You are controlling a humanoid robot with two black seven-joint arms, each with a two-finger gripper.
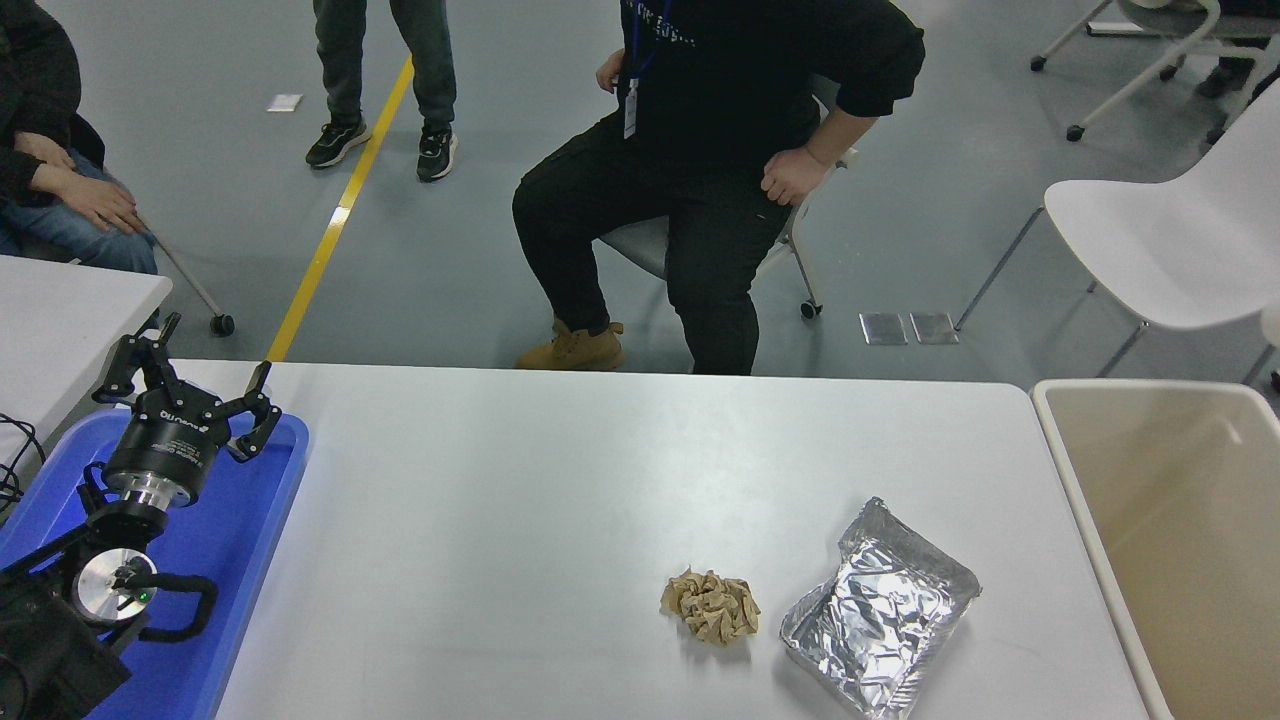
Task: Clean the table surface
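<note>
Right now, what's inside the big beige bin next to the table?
The beige bin looks empty where its inside shows. Its right and lower parts run past the picture's edge, so those stay unseen.

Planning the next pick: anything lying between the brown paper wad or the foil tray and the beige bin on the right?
Nothing visible. The crumpled brown paper and the foil tray lie side by side on the table surface, tray nearer the beige bin; only bare tabletop lies between. The right hand is out of view; the left hand is parked over the blue tray.

Table surface [520, 500]: glossy white-grey, rounded far corners, level. Crumpled brown paper wad [711, 606] and foil tray [878, 620] at 5 o'clock.
</note>
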